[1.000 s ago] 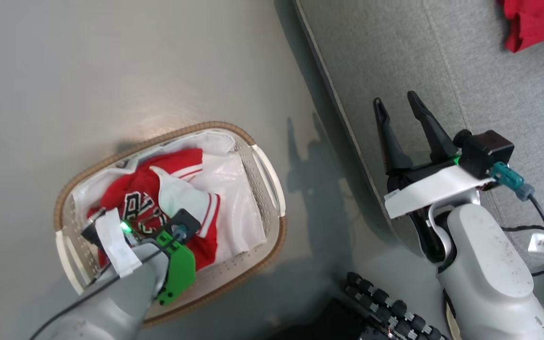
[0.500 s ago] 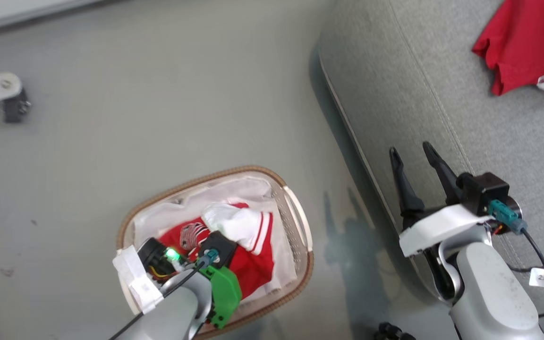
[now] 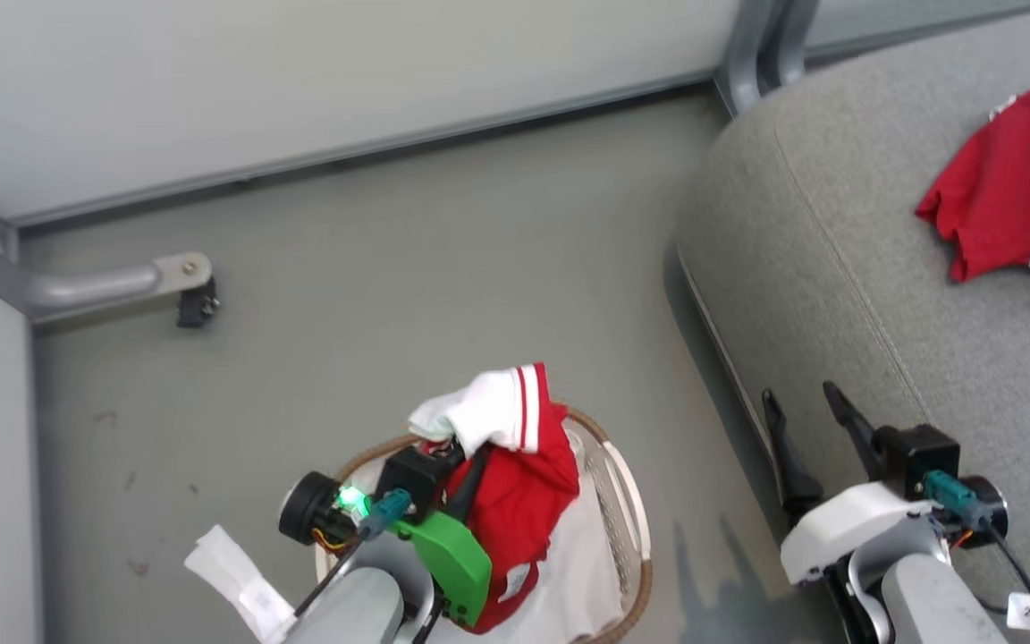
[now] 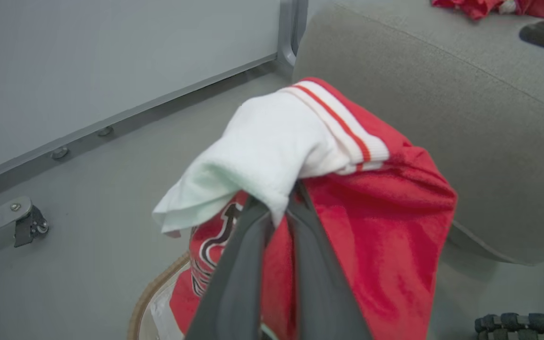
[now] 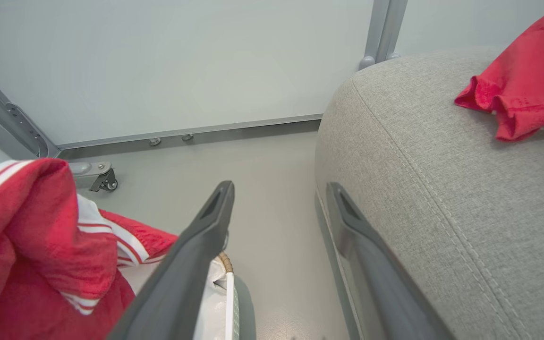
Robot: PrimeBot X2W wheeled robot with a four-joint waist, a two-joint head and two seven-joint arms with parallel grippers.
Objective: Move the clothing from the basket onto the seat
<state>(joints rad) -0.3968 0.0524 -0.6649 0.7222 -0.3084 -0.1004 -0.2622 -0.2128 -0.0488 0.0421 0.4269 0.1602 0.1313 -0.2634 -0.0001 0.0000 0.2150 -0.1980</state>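
**Jersey [image 3: 515, 483] could slip short of the seat [image 3: 837, 358]**

The jersey hangs over the basket [image 3: 631, 510], pinched in the closed left gripper [image 4: 279, 203]. Its loose bulk may slide free or snag the rim. The right gripper [image 3: 798, 391], spread and empty, hovers beside the seat.

plain grey floor [image 3: 443, 268] out front, a few dark scuff marks [image 3: 129, 481] on it to my left. pale wall panel [image 3: 300, 72] at the back with a metal rail [image 3: 390, 143] along its foot, couple of bolts [image 5: 155, 141] on it. a grey metal leg [image 3: 95, 284] sticks out from the left, small black caster [image 3: 196, 309] at its tip. upright metal post [image 3: 761, 45] in the far corner. thin white liner sheet [image 3: 586, 581] bunched up lower down
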